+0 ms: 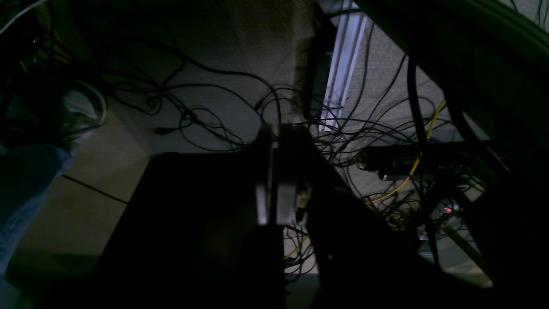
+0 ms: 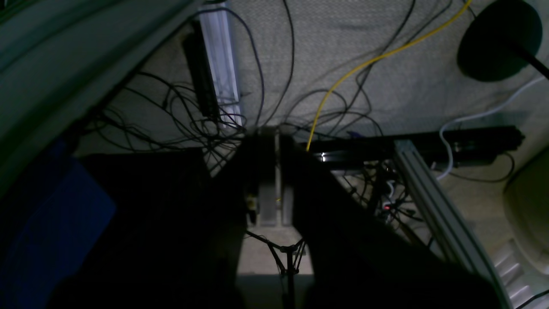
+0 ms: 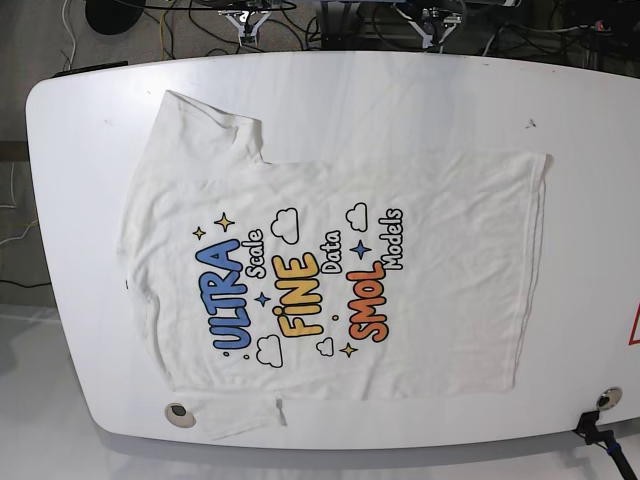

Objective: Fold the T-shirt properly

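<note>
Close to each wrist camera, the left gripper (image 1: 274, 171) and the right gripper (image 2: 270, 176) point down at a grey carpeted floor (image 2: 343, 38) strewn with tangled black cables (image 1: 206, 111), each with its two jaws pressed nearly together and nothing between them. Across the white rounded table (image 3: 400, 90) in the base view lies one large white short-sleeved T-shirt (image 3: 330, 270), spread flat and print-up, collar toward the view's left and hem toward its right, one sleeve pointing toward the far edge and the other lying close to the near edge. At the table's far edge, the two arms' grippers (image 3: 250, 15) show only partly.
</note>
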